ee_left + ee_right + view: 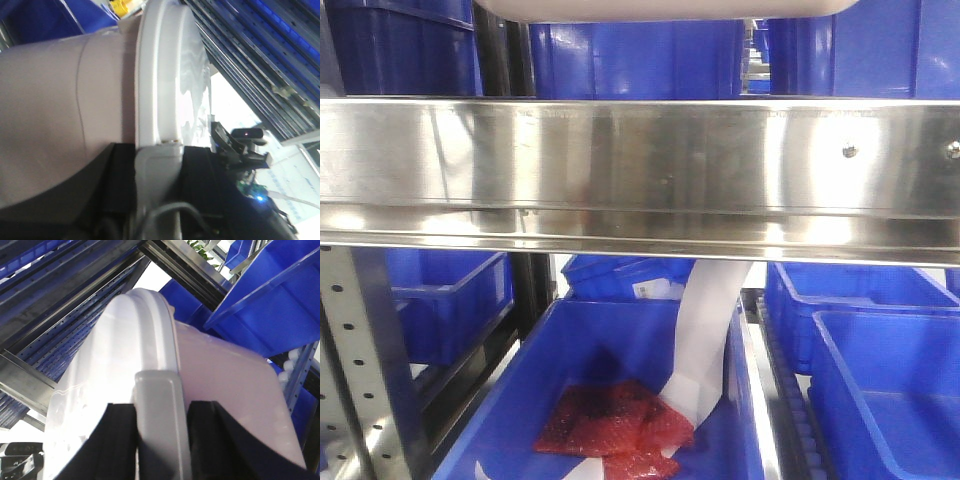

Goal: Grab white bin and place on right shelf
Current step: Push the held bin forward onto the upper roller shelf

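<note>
We've got the white bin (pixel 50 125) held up between both arms. The left claw (pixel 157 200) is pinching the grey latch (pixel 157 165) at one end, and the right claw (pixel 162 450) is pinching the matching latch at the other. Up front, only the bin's underside peeks above the shelf (pixel 640 160). Our call is to carry it forward level, both arms together, clear that shiny front edge fully, then lower gently. The frame crops the bin's body and the edge hides the shelf deck. We can't tell whether the blue bins (pixel 620 60) leave room behind.
</note>
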You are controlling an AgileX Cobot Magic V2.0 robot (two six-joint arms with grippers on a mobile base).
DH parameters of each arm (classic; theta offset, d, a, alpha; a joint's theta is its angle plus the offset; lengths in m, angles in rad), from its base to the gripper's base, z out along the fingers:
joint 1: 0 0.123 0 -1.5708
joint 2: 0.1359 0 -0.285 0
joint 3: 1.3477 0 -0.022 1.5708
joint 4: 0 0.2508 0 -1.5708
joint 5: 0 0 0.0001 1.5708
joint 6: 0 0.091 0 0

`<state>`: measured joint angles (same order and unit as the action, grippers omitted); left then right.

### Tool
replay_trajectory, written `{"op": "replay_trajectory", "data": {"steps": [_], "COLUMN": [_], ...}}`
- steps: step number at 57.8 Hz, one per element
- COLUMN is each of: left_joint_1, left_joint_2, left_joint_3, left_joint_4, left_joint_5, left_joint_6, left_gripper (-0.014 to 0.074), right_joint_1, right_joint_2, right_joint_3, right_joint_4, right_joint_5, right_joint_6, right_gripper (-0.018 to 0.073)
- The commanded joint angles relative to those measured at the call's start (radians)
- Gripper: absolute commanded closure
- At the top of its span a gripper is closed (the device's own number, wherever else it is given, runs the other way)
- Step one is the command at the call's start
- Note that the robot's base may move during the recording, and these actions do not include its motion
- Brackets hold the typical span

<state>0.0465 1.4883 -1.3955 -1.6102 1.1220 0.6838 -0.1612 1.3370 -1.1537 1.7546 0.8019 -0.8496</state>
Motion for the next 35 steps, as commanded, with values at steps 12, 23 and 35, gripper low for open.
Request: {"op": "replay_trajectory", "data": {"steps": [12, 23, 35], "left_joint_1": [-0.018, -0.018, -0.018], "left_joint_2": [-0.002, 0.050, 0.074], "left_joint_3": [-0.033, -0.033, -0.033], "left_joint_4": [-0.106, -0.082, -0.022], "left_joint_5": [-0.031, -0.022, -0.022], "left_joint_6": [0.079, 0.084, 0.128], "left_gripper": [0.0722, 0.0722, 0.0678], "right_joint_1": [0.082, 0.082, 0.082], "right_joint_2": [0.051, 0.118, 0.157], "right_joint_3": [-0.035, -0.035, -0.035], "right_joint_4": [0.142, 0.142, 0.141], "right_joint_5": [0.069, 0.080, 0.108], "right_joint_6": [-0.002, -0.034, -0.110], "right_gripper": [0.0500, 0.0500, 0.0492]}}
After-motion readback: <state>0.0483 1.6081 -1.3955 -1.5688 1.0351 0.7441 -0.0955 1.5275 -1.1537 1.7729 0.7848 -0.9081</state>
